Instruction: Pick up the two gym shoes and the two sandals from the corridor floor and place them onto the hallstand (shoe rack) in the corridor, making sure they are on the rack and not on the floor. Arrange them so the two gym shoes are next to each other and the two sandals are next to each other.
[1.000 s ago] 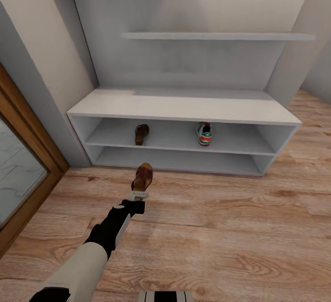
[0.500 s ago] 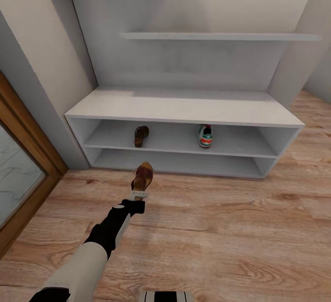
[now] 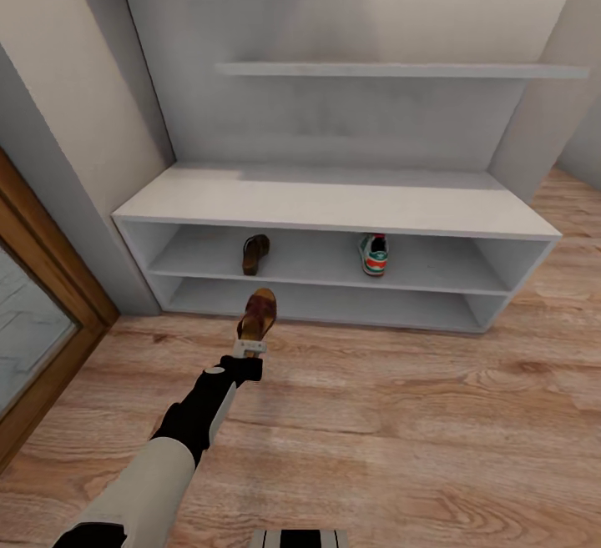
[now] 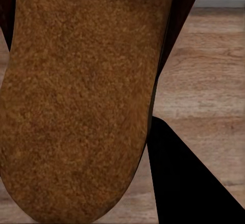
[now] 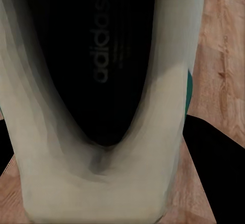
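The robot's left arm is reaching out ahead of it over the corridor floor (image 3: 401, 414), and the left gripper (image 3: 250, 349) is pinching one sandal (image 3: 257, 313) by its heel end, holding it out toward the hallstand (image 3: 334, 202) with the toe pointing at the lower shelves. In the left wrist view the tan footbed of that held sandal (image 4: 81, 96) is sitting right up against the camera, with a dark finger (image 4: 189, 183) showing beside it and plank flooring behind.

I am counting two sandals in the head view: the one being carried, and a second sandal (image 3: 255, 253) lying on the upper open shelf row, toward the left end. One gym shoe (image 3: 374, 253) is resting on the same shelf row, well to the right of that sandal, its red-orange heel facing outward.

A second gym shoe (image 5: 102, 96) is showing in the right wrist view, its dark inside with printed lettering and its white collar close against the lens, wood floor at the edge. A dark finger (image 5: 209, 162) is pressing in at the shoe's side, so the right gripper is looking clamped on it.

So that is making two sandals and two gym shoes: one of each on the shelf, one of each in a gripper. The flat top of the hallstand and the single wall shelf (image 3: 392, 69) above are carrying nothing. A wooden door frame (image 3: 50, 281) is standing at the left.
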Controlling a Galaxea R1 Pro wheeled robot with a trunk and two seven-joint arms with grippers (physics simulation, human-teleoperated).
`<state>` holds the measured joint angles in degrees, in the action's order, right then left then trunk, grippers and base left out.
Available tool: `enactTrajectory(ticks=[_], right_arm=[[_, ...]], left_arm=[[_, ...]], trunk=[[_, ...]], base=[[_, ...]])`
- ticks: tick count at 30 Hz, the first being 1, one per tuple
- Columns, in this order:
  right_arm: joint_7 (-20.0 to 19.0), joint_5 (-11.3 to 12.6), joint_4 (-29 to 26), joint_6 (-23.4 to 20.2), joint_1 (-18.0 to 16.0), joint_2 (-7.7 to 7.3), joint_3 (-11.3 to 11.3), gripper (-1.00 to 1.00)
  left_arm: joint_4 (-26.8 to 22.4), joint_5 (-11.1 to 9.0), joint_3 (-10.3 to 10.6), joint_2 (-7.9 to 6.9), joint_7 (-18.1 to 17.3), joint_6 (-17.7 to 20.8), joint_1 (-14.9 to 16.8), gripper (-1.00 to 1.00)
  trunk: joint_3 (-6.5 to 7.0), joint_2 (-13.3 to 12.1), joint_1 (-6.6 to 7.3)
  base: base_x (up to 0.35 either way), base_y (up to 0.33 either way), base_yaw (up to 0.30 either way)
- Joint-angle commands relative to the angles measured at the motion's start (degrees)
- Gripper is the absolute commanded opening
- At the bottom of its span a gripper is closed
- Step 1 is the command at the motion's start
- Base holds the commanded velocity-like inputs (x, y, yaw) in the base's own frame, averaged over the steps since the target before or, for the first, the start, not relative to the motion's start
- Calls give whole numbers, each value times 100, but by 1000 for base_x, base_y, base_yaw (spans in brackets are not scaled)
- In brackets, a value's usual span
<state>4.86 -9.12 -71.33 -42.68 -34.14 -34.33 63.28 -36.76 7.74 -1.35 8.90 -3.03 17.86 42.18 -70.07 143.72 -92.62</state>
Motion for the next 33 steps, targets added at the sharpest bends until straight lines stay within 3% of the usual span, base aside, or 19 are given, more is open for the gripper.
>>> enactTrajectory(ticks=[1,14,27,33], right_arm=[[-11,-37,-5,-30,-5,-3,0,-100],[-7,-37,-5,-30,-5,-4,0,-100],[-8,-42,-4,-30,-5,-4,0,-100],[-9,-45,-4,-30,-5,-4,0,-100]], left_arm=[[-14,78,-15,5,-40,33,1,-100],[-15,72,-12,6,-40,33,1,-100],[-15,74,-15,5,-40,33,1,-100],[-15,76,-15,0,-40,33,1,-100]], trunk=[[-2,2,-1],[4,2,-1],[4,2,-1],[4,2,-1]], base=[[284,0,0],[232,-9,0],[265,-183,0],[75,-31,0]])
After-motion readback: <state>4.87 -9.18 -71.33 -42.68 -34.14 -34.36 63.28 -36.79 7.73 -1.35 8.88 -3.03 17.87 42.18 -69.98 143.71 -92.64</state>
